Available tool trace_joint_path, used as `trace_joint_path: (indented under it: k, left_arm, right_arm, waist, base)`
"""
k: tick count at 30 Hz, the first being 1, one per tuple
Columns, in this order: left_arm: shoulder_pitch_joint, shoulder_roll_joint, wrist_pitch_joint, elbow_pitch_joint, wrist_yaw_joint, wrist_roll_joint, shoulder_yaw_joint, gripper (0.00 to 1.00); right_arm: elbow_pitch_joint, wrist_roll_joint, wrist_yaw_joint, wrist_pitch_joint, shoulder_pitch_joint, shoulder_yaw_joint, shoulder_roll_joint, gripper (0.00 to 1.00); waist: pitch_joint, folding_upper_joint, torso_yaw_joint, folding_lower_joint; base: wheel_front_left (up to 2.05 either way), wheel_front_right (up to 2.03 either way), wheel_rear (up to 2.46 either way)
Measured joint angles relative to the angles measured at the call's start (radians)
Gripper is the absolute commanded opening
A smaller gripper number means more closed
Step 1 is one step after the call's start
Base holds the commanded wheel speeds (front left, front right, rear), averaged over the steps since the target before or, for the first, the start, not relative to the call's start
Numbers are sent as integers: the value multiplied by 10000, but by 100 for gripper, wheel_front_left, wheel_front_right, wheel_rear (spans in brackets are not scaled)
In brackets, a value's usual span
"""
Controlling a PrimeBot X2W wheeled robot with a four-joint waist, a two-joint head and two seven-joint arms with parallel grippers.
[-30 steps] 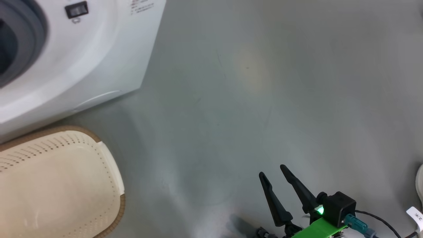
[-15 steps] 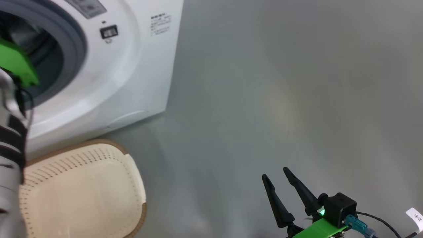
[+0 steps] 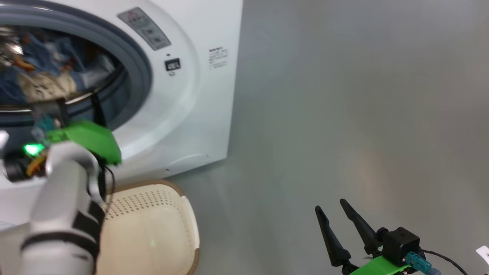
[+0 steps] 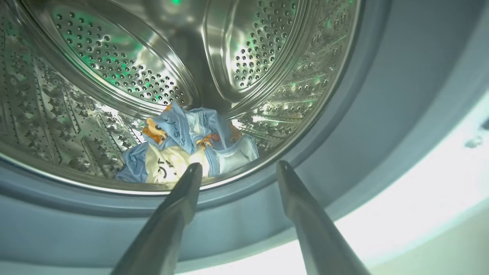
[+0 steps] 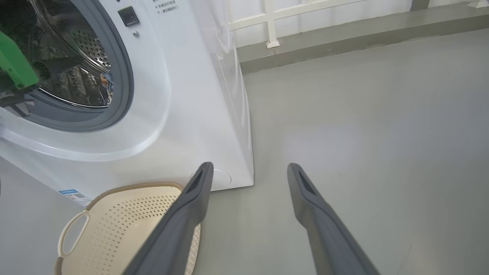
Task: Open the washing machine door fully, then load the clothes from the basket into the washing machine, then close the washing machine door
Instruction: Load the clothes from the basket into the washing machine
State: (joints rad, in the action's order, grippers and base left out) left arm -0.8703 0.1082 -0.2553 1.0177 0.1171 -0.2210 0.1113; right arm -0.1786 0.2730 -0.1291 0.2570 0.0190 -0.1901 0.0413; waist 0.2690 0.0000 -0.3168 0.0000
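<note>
The white washing machine [image 3: 191, 114] stands at the upper left with its drum mouth uncovered; its door is out of view. The clothes [image 4: 187, 141], light blue with orange-brown bears and some white cloth, lie in a heap at the bottom of the steel drum [image 4: 114, 65]. My left gripper [image 4: 237, 167] is open and empty, its fingers just over the grey-blue gasket [image 4: 344, 133] and apart from the clothes. In the head view the left gripper [image 3: 78, 107] sits at the drum's lower lip. The cream basket [image 3: 153, 229] on the floor looks empty. My right gripper [image 3: 330, 206] hangs open over bare floor.
Grey floor [image 3: 344, 114] stretches to the right of the machine. A low ledge and white railing [image 5: 271, 23] run behind it. The basket [image 5: 126, 229] lies just before the machine's front corner, with a blue label sticker [image 5: 70, 194] low on the machine's front.
The head camera has swung towards the machine, bringing the drum, the clothes and my left arm into the picture. The right gripper has risen and turned a little.
</note>
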Motion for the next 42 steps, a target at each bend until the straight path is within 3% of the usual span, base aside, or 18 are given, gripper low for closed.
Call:
trace_joint_path:
  k: [6,24,29,42]
  left_arm:
    - [1840,-303,0,-1781,-36,-40,-69,100]
    - [7126,-708,-2,-6462,546,-121,-203,100]
    - [8134,-702,0,-7380,660,-1026,-42,100]
    - [9861,-673,0,-8751,930,-640,284,100]
  right_arm:
    - [-19,-286,0,0,-98,171,13,100]
    - [63,-447,2,0,-1077,769,284,100]
    - [132,-520,0,0,-1088,738,343,100]
    - [119,-516,0,0,-1555,589,633,100]
  waist:
    - [-650,0,466,0]
    - [-2378,0,1471,0]
    - [-2575,0,1864,0]
    - [-3002,0,2798,0]
  base:
    - [0,0,0]
    - [0,0,0]
    - [0,0,0]
    - [0,0,0]
